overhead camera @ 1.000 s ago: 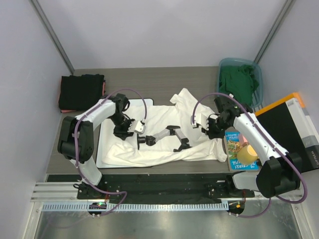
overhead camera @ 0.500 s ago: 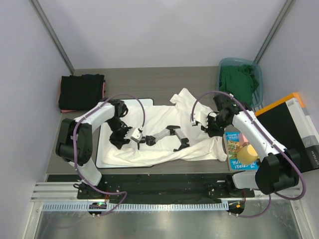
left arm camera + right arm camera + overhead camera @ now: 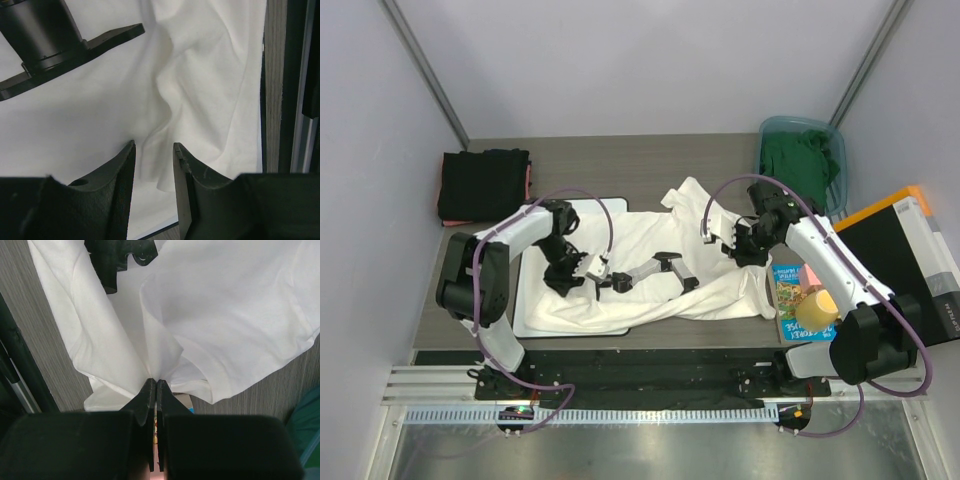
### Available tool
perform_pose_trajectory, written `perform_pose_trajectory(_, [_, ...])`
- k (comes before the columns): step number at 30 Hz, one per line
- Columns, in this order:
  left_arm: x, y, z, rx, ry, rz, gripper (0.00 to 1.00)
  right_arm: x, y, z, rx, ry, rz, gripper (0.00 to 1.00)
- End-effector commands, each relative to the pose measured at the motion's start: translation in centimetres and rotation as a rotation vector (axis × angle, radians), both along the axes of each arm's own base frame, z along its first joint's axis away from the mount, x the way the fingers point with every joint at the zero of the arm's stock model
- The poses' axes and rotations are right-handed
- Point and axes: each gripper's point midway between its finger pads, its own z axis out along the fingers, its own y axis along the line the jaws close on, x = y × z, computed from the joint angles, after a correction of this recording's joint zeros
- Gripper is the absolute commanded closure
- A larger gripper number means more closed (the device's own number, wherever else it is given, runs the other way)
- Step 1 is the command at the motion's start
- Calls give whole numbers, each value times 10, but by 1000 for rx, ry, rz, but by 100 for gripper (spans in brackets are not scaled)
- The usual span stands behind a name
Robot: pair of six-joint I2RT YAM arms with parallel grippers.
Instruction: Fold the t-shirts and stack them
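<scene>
A white t-shirt (image 3: 650, 235) lies rumpled across the white board (image 3: 528, 310) in the middle of the table. My left gripper (image 3: 592, 270) (image 3: 153, 145) hangs open just over the shirt's near left part (image 3: 210, 75), with a raised crease of cloth below the gap and nothing pinched. My right gripper (image 3: 725, 237) (image 3: 156, 381) is shut on a bunch of the same shirt (image 3: 235, 300) at its right side, lifting it off the table. Folded black t-shirts (image 3: 483, 183) sit at the far left on a pinkish-red one. A green t-shirt (image 3: 803, 165) fills the teal bin.
A black jointed gadget (image 3: 655, 270) (image 3: 45, 35) lies on the white shirt between the grippers. A colourful book (image 3: 798, 300) with a yellow object (image 3: 815, 308) lies near right, next to a black and orange box (image 3: 900, 250). The teal bin (image 3: 767, 135) stands far right.
My left gripper has come slightly nearer over the shirt, still open. My right gripper has hardly moved, still holding the shirt's right side.
</scene>
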Motion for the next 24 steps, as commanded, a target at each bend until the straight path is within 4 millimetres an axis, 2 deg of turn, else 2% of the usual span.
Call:
perform_pose_trajectory(1, [9, -12, 7, -46, -1, 6, 63, 11, 2, 12, 6, -40, -3, 99])
perform_pose_trajectory(8, [-9, -12, -3, -31, 79, -33, 65, 15, 1, 15, 5, -53, -15, 99])
perform_pose_trajectory(15, [-16, -12, -12, -20, 106, -42, 70, 19, 1, 19, 3, -65, -18, 99])
perform_pose_trajectory(18, [-17, -13, -18, -14, 105, -31, 85, 22, 4, 21, 10, -68, -22, 99])
perform_pose_trajectory(19, [-16, -14, -19, -11, 101, -26, 100, 23, 3, 22, 11, -71, -24, 99])
perform_pose_trajectory(22, [-13, -11, -17, 14, 91, -10, 100, 25, 1, 24, -1, -82, -24, 99])
perform_pose_trajectory(24, [-3, -7, -9, 50, 47, 11, 100, 26, -1, 25, -13, -94, -18, 99])
